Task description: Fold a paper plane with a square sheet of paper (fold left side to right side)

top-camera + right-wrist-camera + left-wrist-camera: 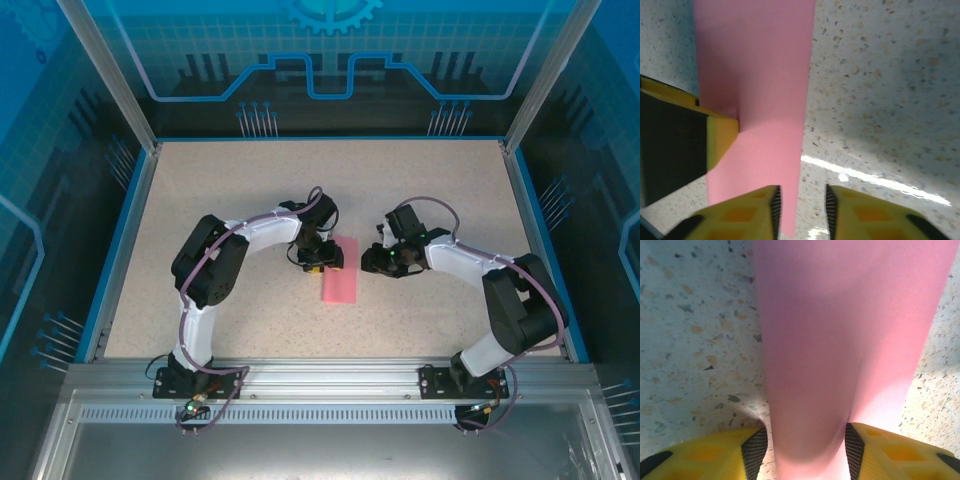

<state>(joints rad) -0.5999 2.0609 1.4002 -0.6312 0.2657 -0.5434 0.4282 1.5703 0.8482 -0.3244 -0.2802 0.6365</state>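
In the top view, your left gripper (322,258) sits just left of centre, low over the upper left corner of the pink sheet of paper (341,282). The sheet lies mid-frame on the speckled table (230,180) as a narrow strip. From the left wrist, that strip runs up the frame from between the yellow fingers (755,452). The jaws stand partly apart with paper filling the gap, and you cannot tell whether they squeeze it. Just right of the strip sits your right gripper (372,260). Its wrist view shows the jaws a narrow way apart with mostly bare table between them. The strip's near end reaches in beside the pad (776,205) on the frame's left.
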